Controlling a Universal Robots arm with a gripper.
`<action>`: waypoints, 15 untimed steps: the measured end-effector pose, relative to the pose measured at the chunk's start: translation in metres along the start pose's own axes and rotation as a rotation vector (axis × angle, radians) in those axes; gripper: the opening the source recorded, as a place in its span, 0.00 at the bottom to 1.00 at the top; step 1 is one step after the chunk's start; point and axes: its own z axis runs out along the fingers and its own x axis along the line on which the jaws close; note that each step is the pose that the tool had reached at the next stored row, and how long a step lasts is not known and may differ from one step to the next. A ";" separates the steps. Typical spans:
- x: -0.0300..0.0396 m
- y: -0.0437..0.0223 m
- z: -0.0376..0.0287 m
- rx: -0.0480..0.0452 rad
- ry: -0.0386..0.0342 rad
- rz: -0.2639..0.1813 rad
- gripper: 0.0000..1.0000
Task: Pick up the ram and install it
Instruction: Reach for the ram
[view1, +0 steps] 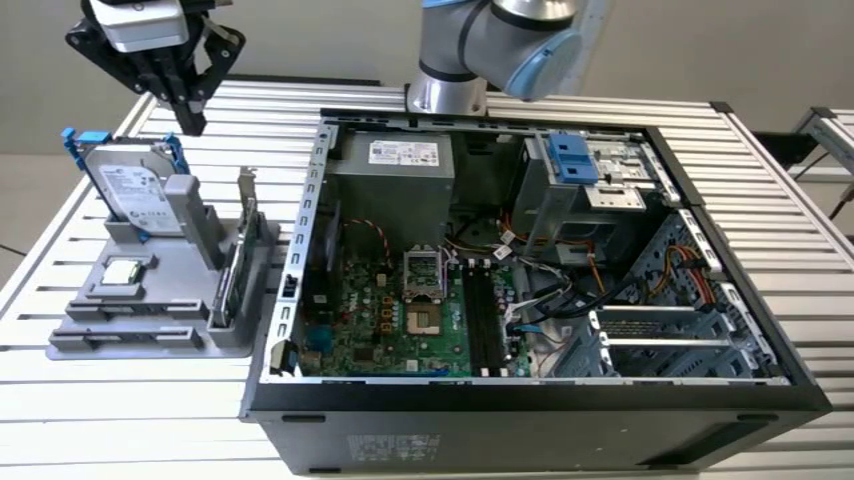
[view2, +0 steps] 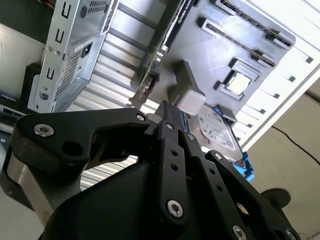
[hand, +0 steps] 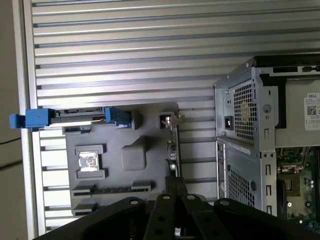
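Jaws pressed together, hanging over grey holder; thin board on edge there, ram or card, cannot tell. Seen in second wrist view: hard drive face; in exterior view: motherboard inside open case, beside holder on worktop.

- We see the arm as a thick grey tube with a pale blue joint cap.
- We find the gripper matte black under a silver-grey body.
- Silver screw heads dot its black links.
- Its fingers are narrow black bars.
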 end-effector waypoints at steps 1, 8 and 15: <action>0.0006 -0.0001 0.0000 0.0000 0.0000 0.000 0.00; 0.0050 -0.0004 0.0000 0.0000 0.0000 0.000 0.00; 0.0131 -0.0010 -0.0001 -0.0002 0.0003 0.000 0.00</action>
